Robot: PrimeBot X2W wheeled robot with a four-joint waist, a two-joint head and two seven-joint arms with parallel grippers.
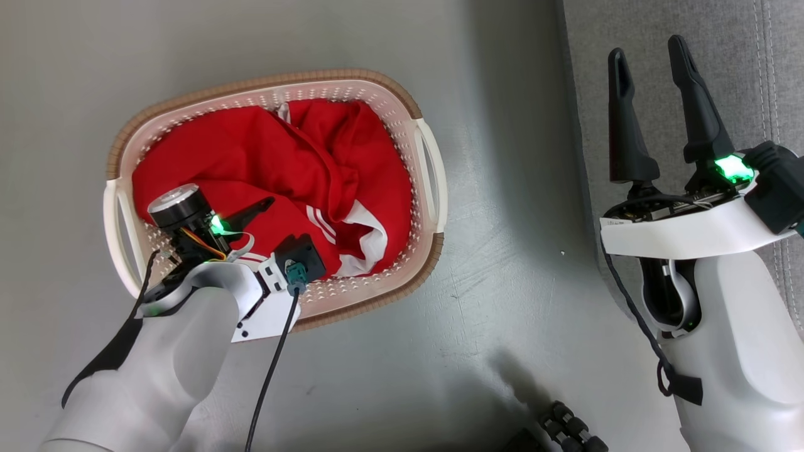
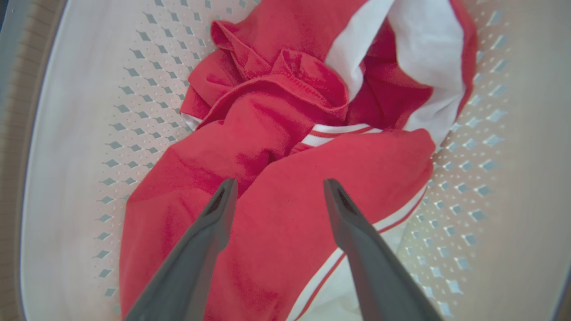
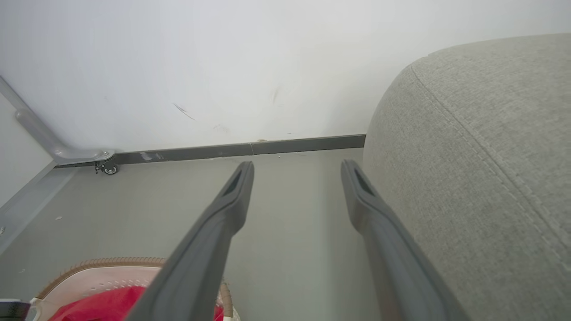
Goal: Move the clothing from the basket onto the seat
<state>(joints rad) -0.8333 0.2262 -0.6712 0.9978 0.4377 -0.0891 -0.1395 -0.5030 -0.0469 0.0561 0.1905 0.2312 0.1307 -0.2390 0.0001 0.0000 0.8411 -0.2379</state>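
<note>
Left gripper (image 2: 280,183) at 8 o'clock has its fingers spread wide just over the red clothing (image 1: 251,157) heaped in the basket (image 1: 264,81), while at 3 o'clock the right gripper (image 1: 648,49), also splayed and empty, hangs by the seat (image 1: 741,63) edge.

I see bright, even light, with soft shadows and a dull sheen on the floor (image 1: 509,376). My left wrist view curves and softens toward the basket (image 2: 67,133) edges.

Bare lab-like room, white wall (image 3: 223,67), grey floor (image 3: 290,200), wheeled metal frame (image 3: 67,155)
</note>
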